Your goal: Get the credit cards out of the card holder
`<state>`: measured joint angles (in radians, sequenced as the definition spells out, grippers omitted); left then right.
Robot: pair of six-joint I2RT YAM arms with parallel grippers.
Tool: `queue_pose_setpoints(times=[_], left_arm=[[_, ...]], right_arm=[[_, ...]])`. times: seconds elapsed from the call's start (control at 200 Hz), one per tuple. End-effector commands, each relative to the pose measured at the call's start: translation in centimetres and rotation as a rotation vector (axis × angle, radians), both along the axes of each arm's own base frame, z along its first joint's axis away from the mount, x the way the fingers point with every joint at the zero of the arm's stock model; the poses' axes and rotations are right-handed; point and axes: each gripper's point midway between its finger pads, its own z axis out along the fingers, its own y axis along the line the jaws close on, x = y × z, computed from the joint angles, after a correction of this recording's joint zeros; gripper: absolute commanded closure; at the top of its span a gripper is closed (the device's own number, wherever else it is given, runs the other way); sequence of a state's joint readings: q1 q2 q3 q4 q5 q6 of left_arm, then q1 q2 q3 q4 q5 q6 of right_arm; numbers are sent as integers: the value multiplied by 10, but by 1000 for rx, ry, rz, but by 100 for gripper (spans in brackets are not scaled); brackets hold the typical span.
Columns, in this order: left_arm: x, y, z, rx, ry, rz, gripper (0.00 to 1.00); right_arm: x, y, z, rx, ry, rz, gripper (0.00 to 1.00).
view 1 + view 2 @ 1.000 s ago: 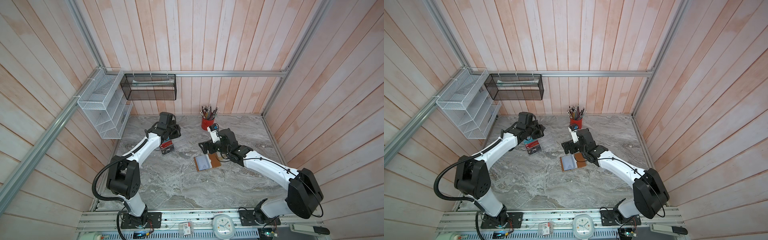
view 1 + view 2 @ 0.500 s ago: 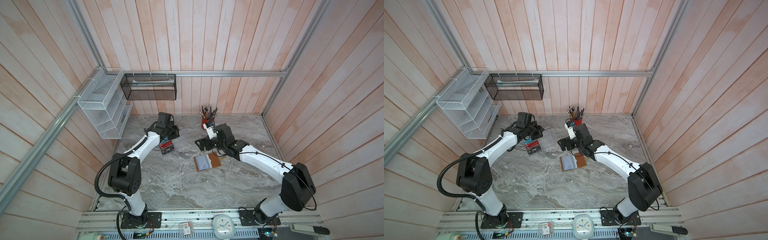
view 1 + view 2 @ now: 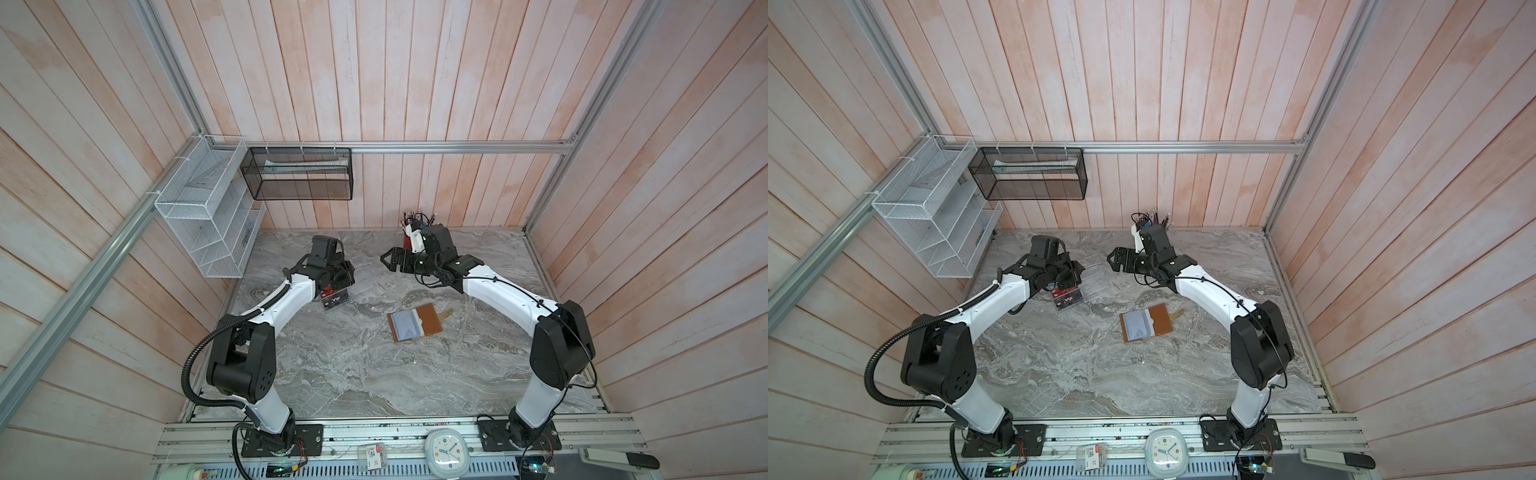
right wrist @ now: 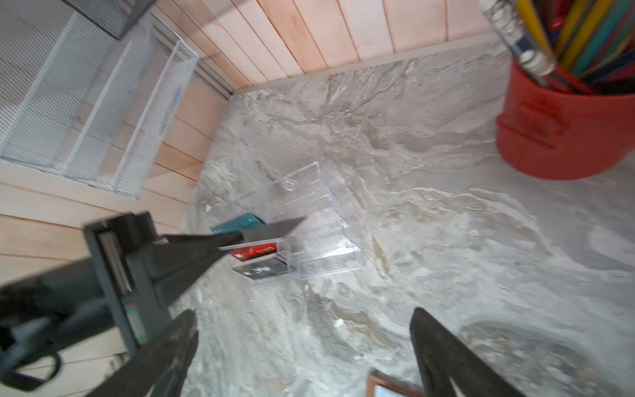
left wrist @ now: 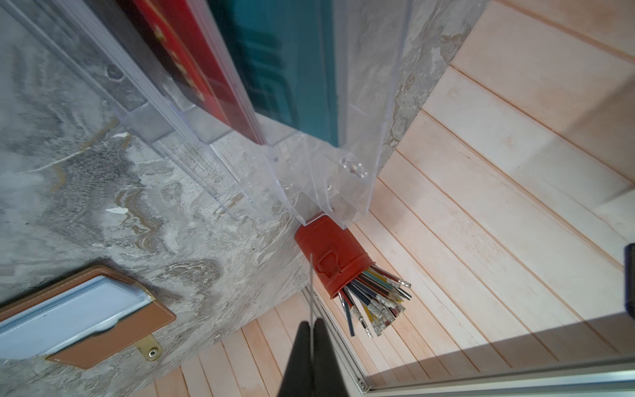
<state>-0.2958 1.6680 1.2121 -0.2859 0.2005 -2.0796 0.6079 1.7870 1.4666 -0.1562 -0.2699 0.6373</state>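
Tan leather card holder lies open flat (grey-clear sleeves up).

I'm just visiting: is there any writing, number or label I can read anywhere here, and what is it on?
"Vip": on the black card at the front of the clear rack.
Red card behind it: print too blurred to read.
Clock on the front rail: dial too small to read.
White tag beside it: print too small to read.

Clear acrylic rack holding Vip cards, 11 o'clock on marble tabletop; red pencil cup, 12 o'clock; white wire shelf, black mesh basket wall-hung
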Motion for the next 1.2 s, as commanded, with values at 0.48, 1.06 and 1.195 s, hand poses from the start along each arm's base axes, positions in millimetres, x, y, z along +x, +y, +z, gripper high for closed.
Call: queue_pose_setpoints(times=[0.48,1.06,1.195], left_arm=[[4,-9,13,-449,65,439,100],[-4,-5,15,-433,21,464,100],[-3,-6,15,-423,3,477,100]], right_arm=[[-9,68,-17,354,356,-174,34],[13,71,-34,342,358,-285,53],[17,72,-36,339,356,-294,56]])
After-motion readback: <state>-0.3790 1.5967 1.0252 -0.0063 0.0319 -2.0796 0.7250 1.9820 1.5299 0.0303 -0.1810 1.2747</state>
